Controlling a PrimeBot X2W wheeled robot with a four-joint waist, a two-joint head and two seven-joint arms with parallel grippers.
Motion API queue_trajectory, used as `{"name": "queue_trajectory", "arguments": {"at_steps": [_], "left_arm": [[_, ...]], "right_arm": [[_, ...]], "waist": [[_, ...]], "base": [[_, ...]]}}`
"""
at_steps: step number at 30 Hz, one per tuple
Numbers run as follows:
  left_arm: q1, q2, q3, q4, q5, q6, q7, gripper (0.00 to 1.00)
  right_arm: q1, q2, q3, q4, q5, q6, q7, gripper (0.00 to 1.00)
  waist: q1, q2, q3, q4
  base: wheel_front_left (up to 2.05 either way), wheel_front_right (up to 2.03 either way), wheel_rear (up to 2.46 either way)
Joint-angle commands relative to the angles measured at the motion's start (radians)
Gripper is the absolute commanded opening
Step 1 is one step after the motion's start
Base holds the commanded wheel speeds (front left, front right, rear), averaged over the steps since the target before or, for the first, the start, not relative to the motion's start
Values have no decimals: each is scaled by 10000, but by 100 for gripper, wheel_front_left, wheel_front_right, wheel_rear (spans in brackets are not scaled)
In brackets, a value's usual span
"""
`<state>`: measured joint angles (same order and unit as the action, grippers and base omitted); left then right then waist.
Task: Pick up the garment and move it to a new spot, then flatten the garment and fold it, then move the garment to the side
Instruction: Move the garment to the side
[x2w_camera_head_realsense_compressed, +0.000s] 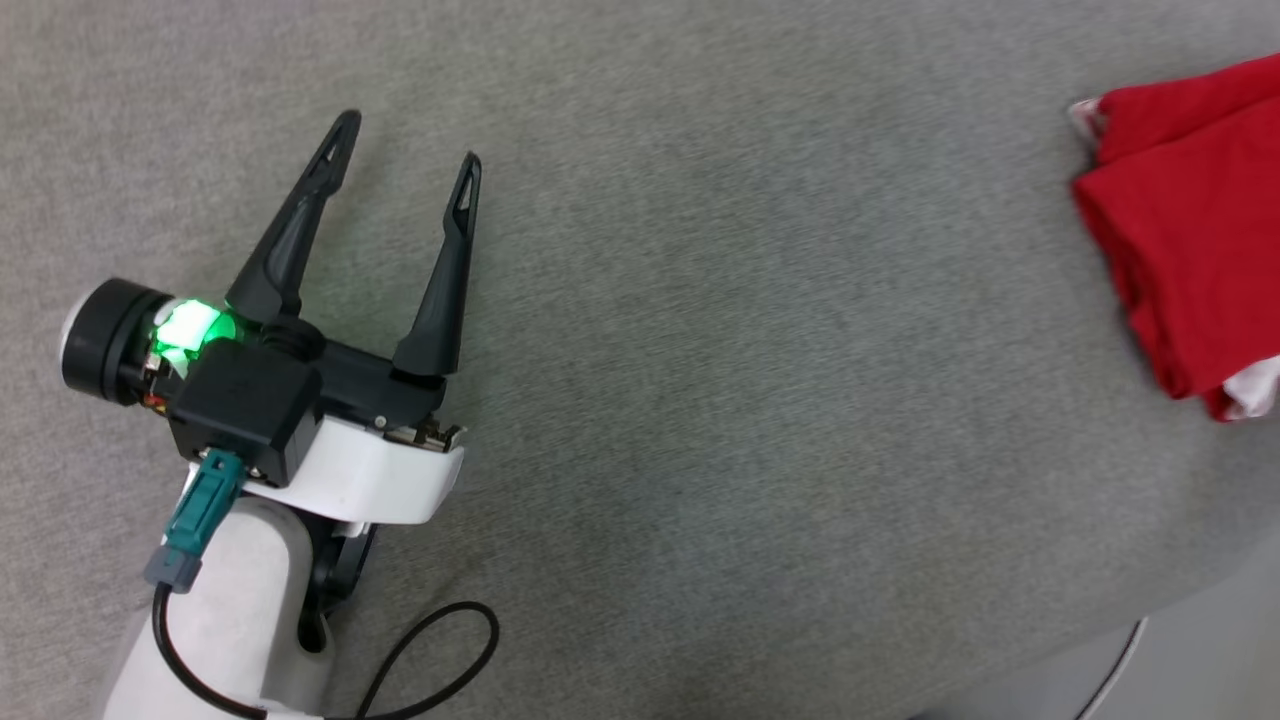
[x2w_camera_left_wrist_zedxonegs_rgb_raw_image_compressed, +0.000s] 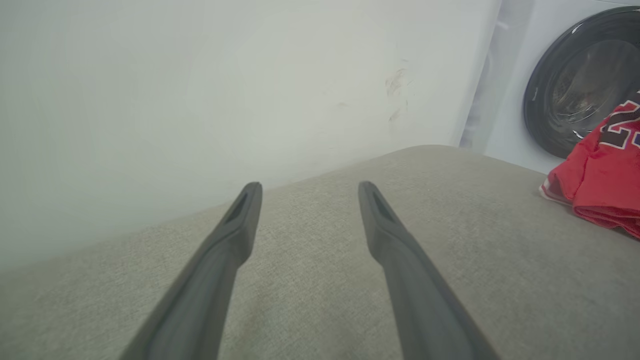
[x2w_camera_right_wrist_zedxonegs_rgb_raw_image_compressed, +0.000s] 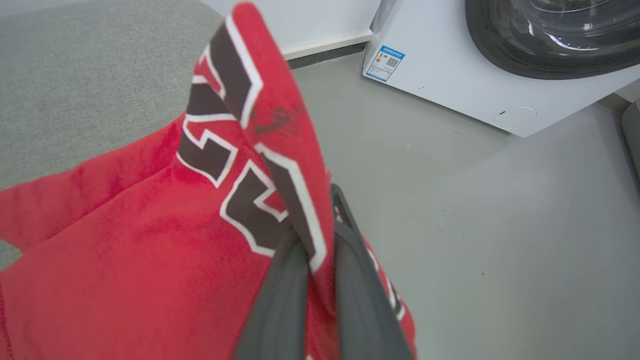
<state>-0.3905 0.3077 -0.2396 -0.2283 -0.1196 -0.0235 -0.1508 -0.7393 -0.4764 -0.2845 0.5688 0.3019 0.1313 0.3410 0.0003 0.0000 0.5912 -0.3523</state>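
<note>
The garment, a red jersey with white trim, lies bunched at the right edge of the grey cushioned surface. My right gripper is shut on a fold of the garment, pinching fabric printed with black white-outlined characters, and the cloth rises above the fingers. My left gripper stands open over the bare surface at the left, far from the garment. In the left wrist view the left gripper has nothing between its fingers, and the garment shows at the far right.
A white washing machine with a dark round door stands on the grey floor beyond the surface's right edge. A white wall runs behind the surface. A black cable loops by my left forearm.
</note>
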Motion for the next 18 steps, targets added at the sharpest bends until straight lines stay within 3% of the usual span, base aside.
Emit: {"name": "queue_trajectory", "arguments": {"at_steps": [1,5,6,7,8,18], "left_arm": [[-172,53,-1,-93,22,-28,25,100],[-354,82,-41,-227,65,-16,7,100],[-369,86,-47,-236,66,-8,-4,100],[-377,88,-53,-225,61,4,-10,100],[-381,88,-66,-204,46,9,-22,100],[50,-170,-181,498,-194,152,-435,100]], "right_arm": [[-204,-56,-132,126,-107,-12,-119,0],[-458,-100,-587,786,-380,-12,-341,0],[-473,-70,-662,963,-489,-12,-416,12],[-520,8,-800,1151,-543,-12,-504,49],[-569,43,-869,1318,-627,-12,-639,100],[-246,-14,-1330,1949,-1407,-12,-3297,100]], "waist": [[-3,0,386,328],[-3,0,663,510],[-3,0,702,542],[-3,0,722,565],[-3,0,729,593],[-3,0,-335,1023]], "base": [[0,0,0],[0,0,0],[0,0,0],[0,0,0],[0,0,0],[0,0,0]]}}
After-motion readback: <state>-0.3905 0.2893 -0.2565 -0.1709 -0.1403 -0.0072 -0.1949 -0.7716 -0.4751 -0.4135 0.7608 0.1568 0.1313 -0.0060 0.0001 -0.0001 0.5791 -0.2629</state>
